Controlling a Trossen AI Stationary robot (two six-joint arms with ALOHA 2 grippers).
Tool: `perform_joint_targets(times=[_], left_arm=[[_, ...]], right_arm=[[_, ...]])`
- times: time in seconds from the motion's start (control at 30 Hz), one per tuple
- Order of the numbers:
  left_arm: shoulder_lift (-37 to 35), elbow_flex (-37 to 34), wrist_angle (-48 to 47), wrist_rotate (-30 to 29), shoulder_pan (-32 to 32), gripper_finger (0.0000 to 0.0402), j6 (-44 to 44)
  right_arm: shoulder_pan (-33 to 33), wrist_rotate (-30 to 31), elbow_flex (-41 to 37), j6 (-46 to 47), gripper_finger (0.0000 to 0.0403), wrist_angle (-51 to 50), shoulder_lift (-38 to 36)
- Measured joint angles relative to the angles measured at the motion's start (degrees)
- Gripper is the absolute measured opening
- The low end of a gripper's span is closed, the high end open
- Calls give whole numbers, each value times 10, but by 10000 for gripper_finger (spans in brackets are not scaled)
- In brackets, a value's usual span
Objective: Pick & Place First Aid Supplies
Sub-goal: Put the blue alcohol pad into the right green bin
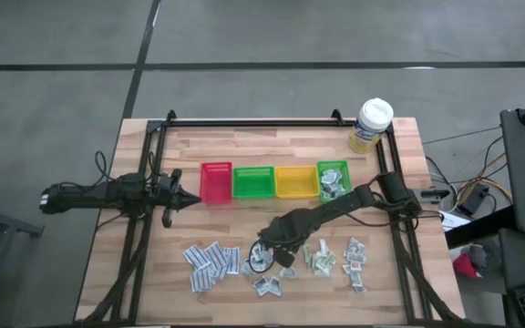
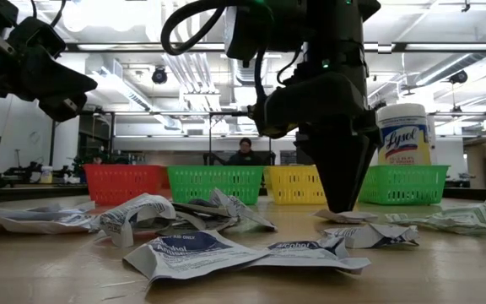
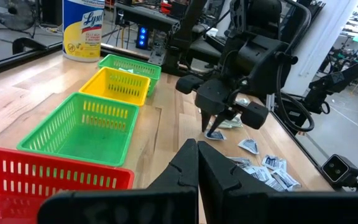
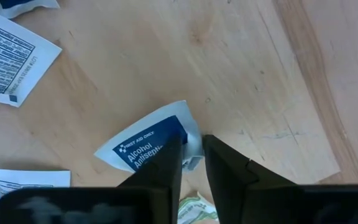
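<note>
Pinching the edge of a blue-and-white wipe packet (image 4: 157, 144) lying on the table (image 4: 260, 74), the right gripper (image 4: 191, 163) points straight down. Left gripper (image 3: 196, 163) hovers clenched shut, empty, beside the red bin (image 3: 36, 180).

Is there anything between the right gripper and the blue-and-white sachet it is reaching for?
Nothing visible. The right gripper is down at the table with its fingers on either side of the edge of the blue-and-white sachet; other sachets lie close by. The left gripper waits near the red bin.
</note>
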Motion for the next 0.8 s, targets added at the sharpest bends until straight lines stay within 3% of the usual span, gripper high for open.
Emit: perform_joint_targets(times=[0.3, 0.8], left_arm=[[0, 0, 0, 0, 0, 0, 0], [0, 0, 0, 0, 0, 0, 0]], right_arm=[[0, 13, -1, -6, 29, -7, -7], [0, 21, -2, -28, 27, -11, -15]])
